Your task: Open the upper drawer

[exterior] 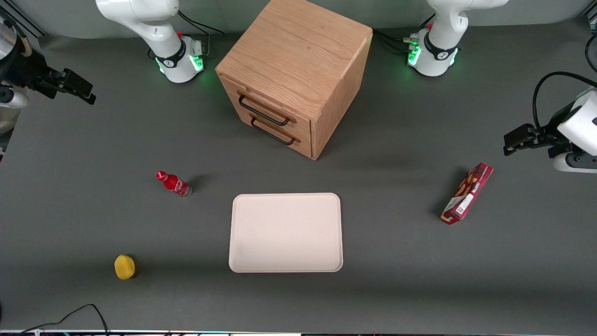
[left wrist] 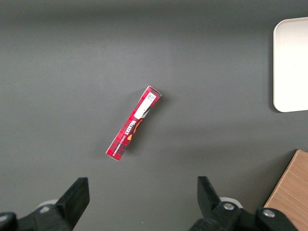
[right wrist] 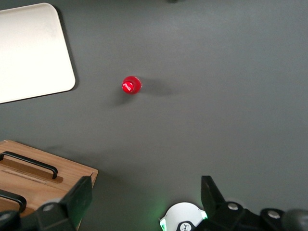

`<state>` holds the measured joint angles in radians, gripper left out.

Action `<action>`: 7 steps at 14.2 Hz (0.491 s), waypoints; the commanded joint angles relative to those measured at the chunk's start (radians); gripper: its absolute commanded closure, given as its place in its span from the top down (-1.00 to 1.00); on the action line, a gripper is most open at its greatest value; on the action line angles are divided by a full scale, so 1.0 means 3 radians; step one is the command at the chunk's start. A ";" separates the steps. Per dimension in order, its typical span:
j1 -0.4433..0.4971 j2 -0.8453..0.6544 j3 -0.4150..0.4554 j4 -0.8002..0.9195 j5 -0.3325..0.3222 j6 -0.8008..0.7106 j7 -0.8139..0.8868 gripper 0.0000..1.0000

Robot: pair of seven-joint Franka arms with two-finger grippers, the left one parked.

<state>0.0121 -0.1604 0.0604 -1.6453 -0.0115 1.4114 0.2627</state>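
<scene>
Front view, read from the working arm's end of the table across to the parked arm's: the gripper hung high above the dark table, well apart from the cabinet, its fingers spread wide with nothing between them. A yellow lemon-like fruit lay close to the camera, and a small red bottle stood farther back, between the gripper's end of the table and the drawer fronts. At mid-table a bare cream tray lay flat, nearer the camera than the cabinet. The cabinet sat turned at an angle, its two drawer fronts facing the bottle's side. The upper drawer was shut flush, with its black bar handle above the bottom drawer. Nothing lay directly in front of the drawers. A red snack box lay toward the parked arm's end.
</scene>
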 commanded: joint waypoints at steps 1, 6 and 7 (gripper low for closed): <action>-0.0030 0.0003 0.0024 0.0054 0.0069 -0.0005 0.0024 1.00; -0.0025 0.0013 0.0003 0.0085 0.0074 -0.0006 -0.0031 1.00; -0.0010 0.0018 0.0013 0.0115 0.0059 0.0000 -0.0118 1.00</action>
<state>0.0106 -0.1584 0.0604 -1.6338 -0.0083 1.4118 0.2587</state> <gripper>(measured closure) 0.000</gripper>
